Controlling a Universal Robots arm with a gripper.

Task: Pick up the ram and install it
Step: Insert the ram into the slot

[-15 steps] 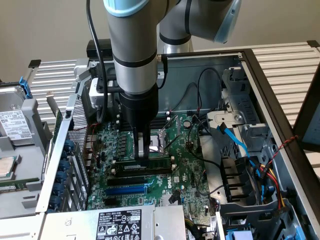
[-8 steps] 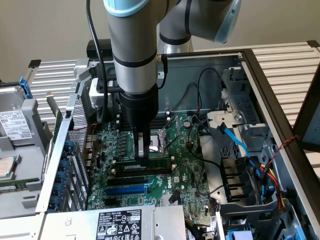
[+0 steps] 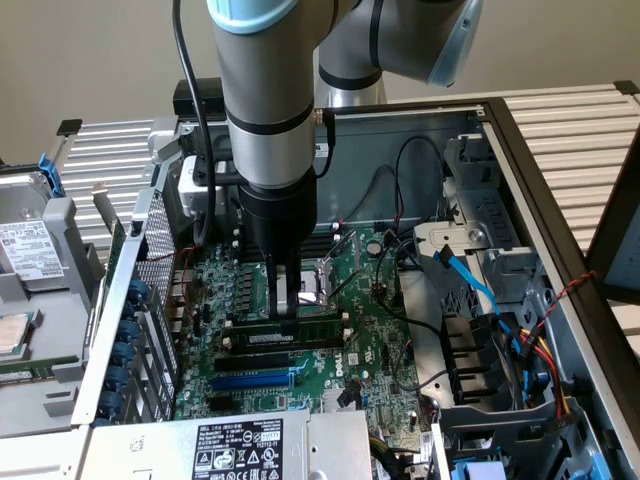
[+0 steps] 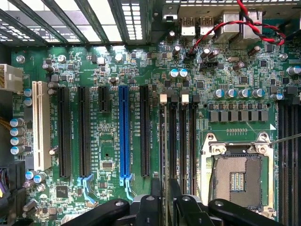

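Now, fingers (image 3: 277, 288) clamped on ram (image 3: 318, 328) mid-length, ram upright on mobo (image 3: 365, 365)

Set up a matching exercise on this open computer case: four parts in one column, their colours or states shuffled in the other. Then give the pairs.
1. ram
2. processor socket
3. twisted wires
4. flat cable

a. blue
b. red and black
c. green, held by the gripper
d. silver-framed, empty

Pairs: 1-c, 2-d, 3-b, 4-a
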